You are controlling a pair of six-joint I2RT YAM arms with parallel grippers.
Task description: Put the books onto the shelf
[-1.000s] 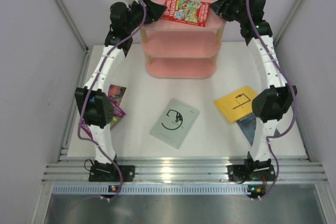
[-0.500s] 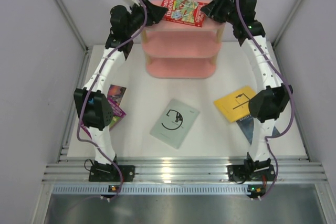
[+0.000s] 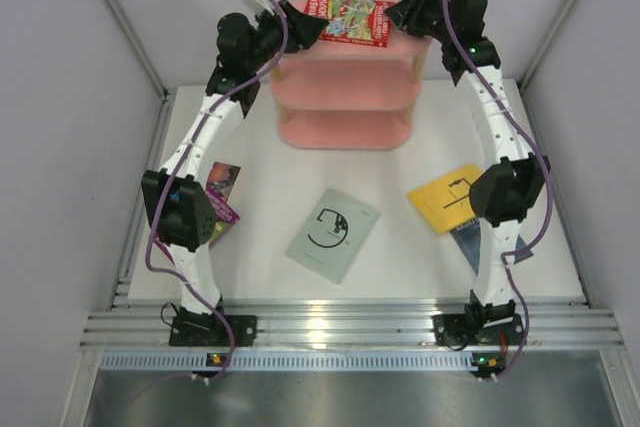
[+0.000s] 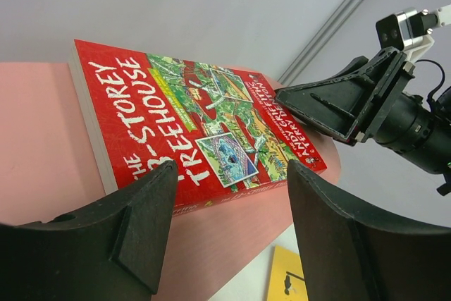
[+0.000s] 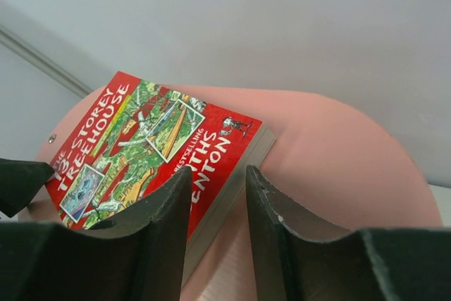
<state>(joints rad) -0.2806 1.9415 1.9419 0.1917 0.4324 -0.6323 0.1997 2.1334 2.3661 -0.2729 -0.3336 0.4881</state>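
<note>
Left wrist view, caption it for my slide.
Open left gripper facing the red book lying flat atop the pink shelf.

top: high behind arm bases [image 3: 211, 328], looking down on whole worktop [image 3: 400, 277] | left wrist: close, facing right over shelf [image 3: 345, 87] top | right wrist: close, facing left | shared: red book [image 3: 350, 19]

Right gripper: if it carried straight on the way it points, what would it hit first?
Most likely the red book, lying flat on the shelf's top board just ahead of the right gripper; depth is unclear.
</note>
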